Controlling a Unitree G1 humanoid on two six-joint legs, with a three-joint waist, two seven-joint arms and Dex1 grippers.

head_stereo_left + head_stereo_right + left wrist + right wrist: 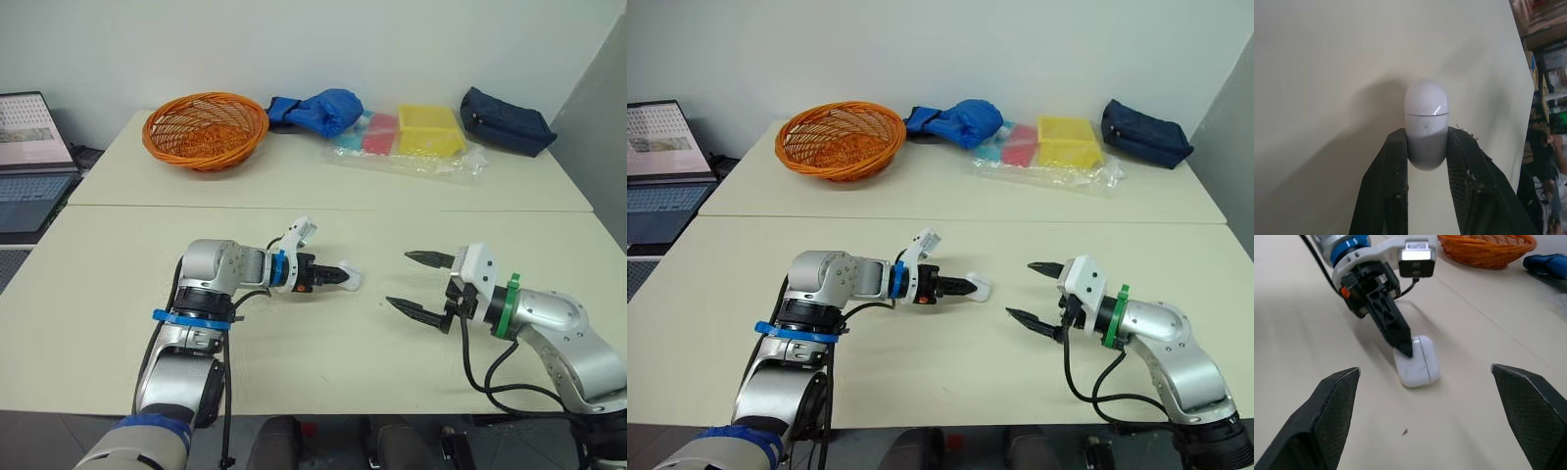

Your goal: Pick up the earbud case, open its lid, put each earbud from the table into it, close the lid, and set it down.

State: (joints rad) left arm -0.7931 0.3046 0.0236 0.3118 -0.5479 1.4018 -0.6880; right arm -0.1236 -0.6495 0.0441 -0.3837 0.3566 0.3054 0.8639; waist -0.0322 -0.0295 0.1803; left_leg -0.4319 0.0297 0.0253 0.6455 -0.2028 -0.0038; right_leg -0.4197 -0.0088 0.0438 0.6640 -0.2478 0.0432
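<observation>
White and glossy, the earbud case (350, 280) shows against the pale tabletop (108, 294) in the head views. Its lid is down, and the left hand (342, 278) pinches it at the end nearer that arm. The right hand (399, 279) hovers just beside the case on its other side, apart from it, with its two fingers spread wide. Well beyond the case, along the far edge, stand an orange wicker basket (206, 129), a blue cloth bundle (321, 110), a clear plastic bag (451, 164) around a yellow box (429, 129), and a dark blue pouch (506, 121). A laptop (29, 157) sits far off to the case's left.

In the left wrist view, the black fingers (1383, 191) press on both flanks of the case's body below the seam. The rounded lid points away from the wrist, shut.

In the right wrist view, that hand's own fingers (1332, 421) stand far apart. The case is held tilted at the tabletop ahead of them, with a left fingertip touching it near the seam.
</observation>
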